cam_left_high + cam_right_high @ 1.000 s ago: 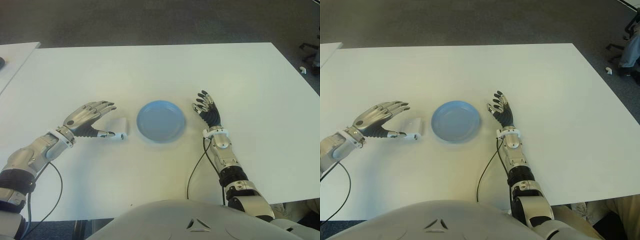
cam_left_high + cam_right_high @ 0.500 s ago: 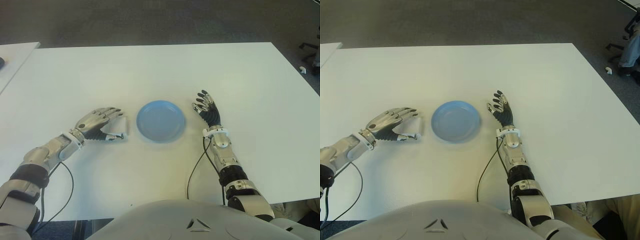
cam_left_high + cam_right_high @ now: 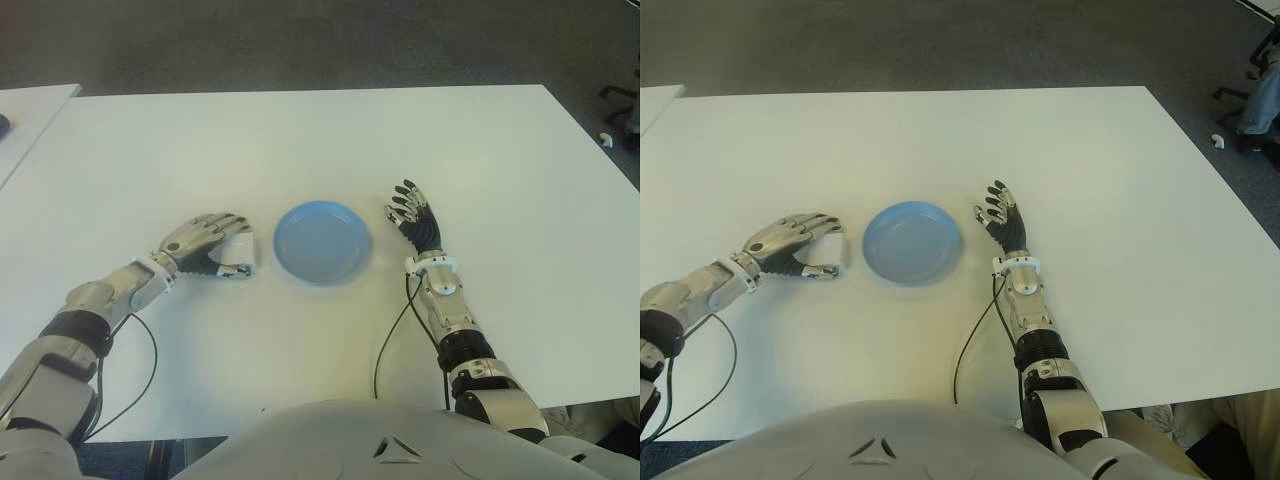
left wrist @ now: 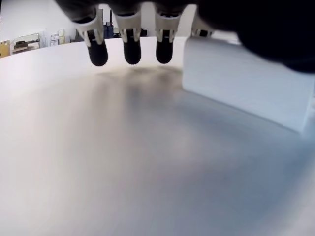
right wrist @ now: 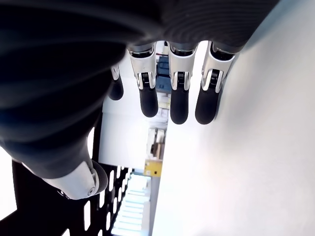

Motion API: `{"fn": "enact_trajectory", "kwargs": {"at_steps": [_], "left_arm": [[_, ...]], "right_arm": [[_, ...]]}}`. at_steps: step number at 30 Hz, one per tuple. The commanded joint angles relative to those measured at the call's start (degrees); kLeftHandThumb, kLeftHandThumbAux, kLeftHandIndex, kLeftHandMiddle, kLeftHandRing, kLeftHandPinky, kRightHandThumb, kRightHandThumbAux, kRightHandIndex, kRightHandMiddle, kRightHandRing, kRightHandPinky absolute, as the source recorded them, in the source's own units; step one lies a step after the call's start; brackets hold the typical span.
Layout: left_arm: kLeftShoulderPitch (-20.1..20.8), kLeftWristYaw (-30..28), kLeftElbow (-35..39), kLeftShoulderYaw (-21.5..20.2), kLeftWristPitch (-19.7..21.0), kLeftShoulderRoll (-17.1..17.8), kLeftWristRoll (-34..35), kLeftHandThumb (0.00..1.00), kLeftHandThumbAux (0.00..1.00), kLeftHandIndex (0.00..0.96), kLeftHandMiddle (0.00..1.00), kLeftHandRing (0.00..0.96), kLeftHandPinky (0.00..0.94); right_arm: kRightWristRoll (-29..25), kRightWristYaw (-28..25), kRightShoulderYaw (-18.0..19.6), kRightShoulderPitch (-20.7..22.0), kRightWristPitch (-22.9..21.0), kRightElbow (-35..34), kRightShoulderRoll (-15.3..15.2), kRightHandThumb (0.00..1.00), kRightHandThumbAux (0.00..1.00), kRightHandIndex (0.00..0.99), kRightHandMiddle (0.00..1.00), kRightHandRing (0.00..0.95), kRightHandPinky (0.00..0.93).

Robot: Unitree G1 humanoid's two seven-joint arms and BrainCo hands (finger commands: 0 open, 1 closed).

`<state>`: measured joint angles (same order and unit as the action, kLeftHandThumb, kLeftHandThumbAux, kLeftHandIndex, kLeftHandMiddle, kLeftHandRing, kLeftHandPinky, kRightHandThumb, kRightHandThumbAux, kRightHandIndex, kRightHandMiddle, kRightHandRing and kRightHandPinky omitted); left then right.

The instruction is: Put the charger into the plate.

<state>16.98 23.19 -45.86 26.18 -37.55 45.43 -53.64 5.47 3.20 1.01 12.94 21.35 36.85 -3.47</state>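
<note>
A: Charger [image 3: 243, 251], white block, flat on desk [image 3: 300, 140], just left of blue plate [image 3: 322, 243]. Not in plate yet.

B: Left hand [image 3: 205, 245]?

A: Arched over charger from the left side. Fingers [image 4: 132, 51] almost fully open; in wrist view three tips hang clear of charger's face and of desk. Thumb side close against block, contact not resolvable. Logged as not yet gripping. Charger not lifted.

B: Right hand [image 3: 415, 218]?

A: Idle, just right of plate. Fingers extended and relaxed, holding nothing.

B: Step in hand?

A: Judged: moving the open hand into place around the charger, early in task. Transfer and release to follow.

B: Notes for doing it well?

A: Close fingers and thumb on opposite faces together; one-sided contact likely to push the block along the smooth desk toward plate rim. Pinch low enough for a flat hold, since the smooth casing probably slips. Lift straight up before going sideways, enough to clear the rim. Short carry only, plate being adjacent. Set down near plate centre, then open fingers fully before withdrawing.
</note>
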Motion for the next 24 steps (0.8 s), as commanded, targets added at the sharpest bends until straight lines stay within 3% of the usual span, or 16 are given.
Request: {"fn": "enact_trajectory", "kwargs": {"at_steps": [1,15,24], "left_arm": [[1.7,1.0,-2.6,2.4,0.4,-1.2,-1.6,0.356,0.178,0.0,0.0,0.0,0.071],[4.7,1.3,-5.0,5.7,0.8,-1.8,-1.5,0.349,0.179,0.0,0.0,0.0,0.07],[5.7,0.3,-4.3,7.1,2.0,-0.8,-2.0,0.371,0.184,0.0,0.0,0.0,0.071]], "right_arm": [[0.0,-0.1,-0.3,-1.1,-1.3,1.6,0.2,0.542,0.717,0.037,0.17,0.179,0.214],[0.1,-0.1,-0.5,-1.4,-1.2,1.1,0.2,0.546,0.725,0.034,0.176,0.19,0.241],[-1.0,-1.9,-0.4,-1.7,-0.5,0.8,0.1,0.469,0.742,0.028,0.177,0.212,0.259]]}}
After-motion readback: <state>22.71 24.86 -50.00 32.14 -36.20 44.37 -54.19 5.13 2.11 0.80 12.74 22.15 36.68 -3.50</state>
